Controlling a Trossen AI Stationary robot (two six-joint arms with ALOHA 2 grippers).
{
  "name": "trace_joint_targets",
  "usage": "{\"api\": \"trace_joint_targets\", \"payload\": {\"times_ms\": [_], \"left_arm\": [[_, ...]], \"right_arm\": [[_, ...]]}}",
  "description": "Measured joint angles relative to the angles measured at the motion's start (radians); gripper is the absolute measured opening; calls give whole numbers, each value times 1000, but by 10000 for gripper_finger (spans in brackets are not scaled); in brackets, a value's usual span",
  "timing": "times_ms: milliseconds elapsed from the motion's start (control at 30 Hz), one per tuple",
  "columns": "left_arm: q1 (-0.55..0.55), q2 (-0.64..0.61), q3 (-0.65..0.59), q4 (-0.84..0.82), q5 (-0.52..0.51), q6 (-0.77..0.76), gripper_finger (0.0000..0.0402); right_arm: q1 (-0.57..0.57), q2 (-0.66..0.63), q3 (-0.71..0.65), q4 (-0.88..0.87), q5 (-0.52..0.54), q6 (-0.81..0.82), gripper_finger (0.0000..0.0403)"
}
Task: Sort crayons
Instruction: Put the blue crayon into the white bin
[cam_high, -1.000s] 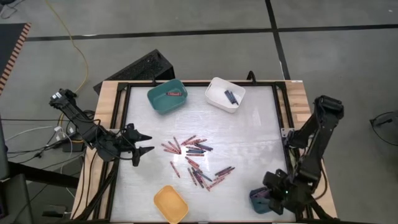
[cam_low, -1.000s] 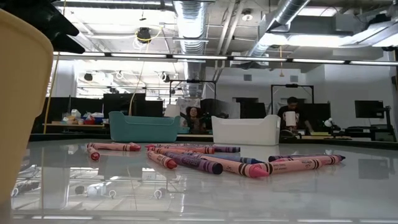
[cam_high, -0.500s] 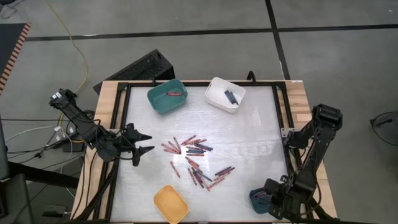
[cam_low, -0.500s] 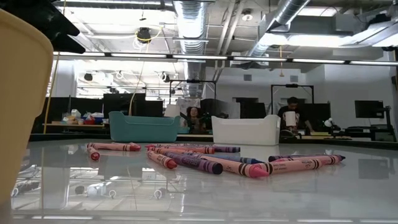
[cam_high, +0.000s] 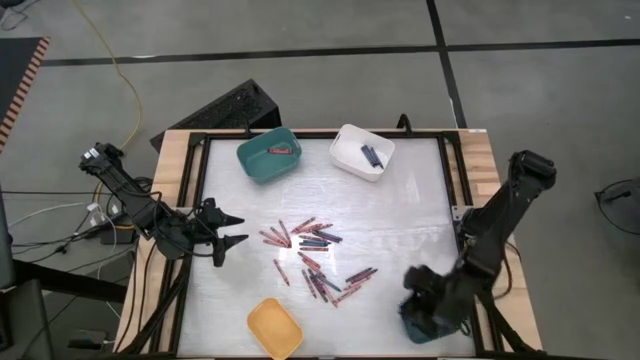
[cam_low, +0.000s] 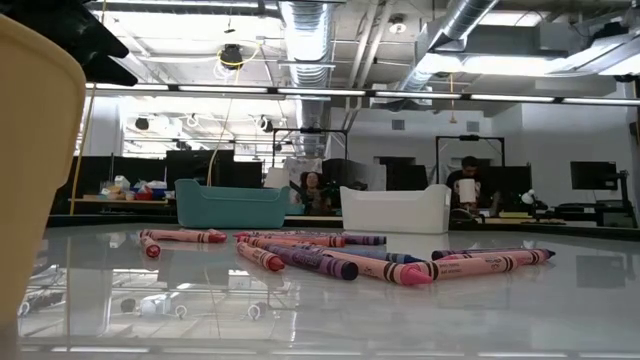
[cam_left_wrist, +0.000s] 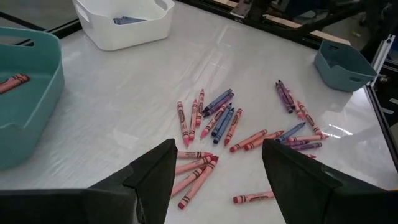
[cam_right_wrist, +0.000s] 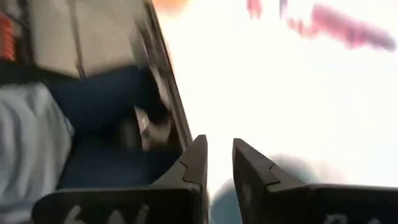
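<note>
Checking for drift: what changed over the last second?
The right gripper shifted a little toward the table's middle, above the blue bin at the near right corner, and its fingers parted slightly. The left gripper, the crayons and the other bins stayed put.

The right gripper (cam_right_wrist: 217, 152) fills the near edge of the view, its two dark fingers (cam_right_wrist: 198, 163) standing a narrow gap apart with nothing visible between them. Beyond them lies the pale, glaring table (cam_right_wrist: 298, 93), edged by a dark frame rail (cam_right_wrist: 163, 93) running slantwise. Beside the rail sits a dark blue shape (cam_right_wrist: 106, 106) — a seated person's legs, though smeared. Far off, blurred pink streaks (cam_right_wrist: 348, 28) — likely crayons — lie on the table.
</note>
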Motion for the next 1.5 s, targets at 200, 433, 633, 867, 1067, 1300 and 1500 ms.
{"api": "trace_joint_targets", "payload": {"times_ms": [200, 433, 633, 867, 1067, 1300, 1500], "left_arm": [[0, 0, 0, 0, -4, 0, 228], [0, 0, 0, 0, -7, -2, 228], [0, 0, 0, -3, -22, 0, 228], [0, 0, 0, -8, -24, 2, 228], [0, 0, 0, -8, -50, 7, 228], [0, 0, 0, -7, -52, 15, 228], [0, 0, 0, -7, -52, 15, 228]], "right_arm": [[-215, 1, 0, 63, 117, -360, 72], [-471, 114, 0, 130, 119, -624, 72], [-587, 255, 0, 229, 47, -798, 72], [-649, 372, 0, 228, 29, -854, 72], [-684, 414, 0, 244, 29, -928, 72], [-716, 415, 0, 256, 29, -965, 72], [-734, 415, 0, 281, 21, -979, 72]]}}
